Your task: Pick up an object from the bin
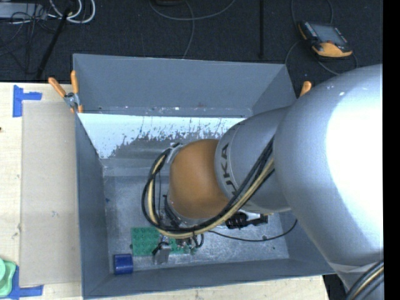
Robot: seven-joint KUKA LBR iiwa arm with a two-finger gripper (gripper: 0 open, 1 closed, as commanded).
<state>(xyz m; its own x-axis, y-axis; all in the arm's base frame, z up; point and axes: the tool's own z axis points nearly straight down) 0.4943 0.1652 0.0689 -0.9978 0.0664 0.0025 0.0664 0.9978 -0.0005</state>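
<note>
"So, which step is it working at?"

"The reach, I'd say. The arm [300, 167] is leaning in from the right, and its tool [164, 254] is hanging low at the front of the bin [187, 92], right at the edge of a flat green piece [144, 239] lying on the bin's floor."

"Is it gripping that?"

"I can't tell. The orange cover [194, 180] on the wrist and the cables [150, 195] are hiding most of the tool (I'm making out just a dark bit poking out below). So I can't say how far open it is, or whether anything is in it."

"Anything else lying near?"

"A small blue block [123, 264], just beside the green piece, towards the front left corner."

"And next?"

"I'm guessing it's needing to close squarely on the green piece, then lift straight up, keeping clear of the front wall."
</note>
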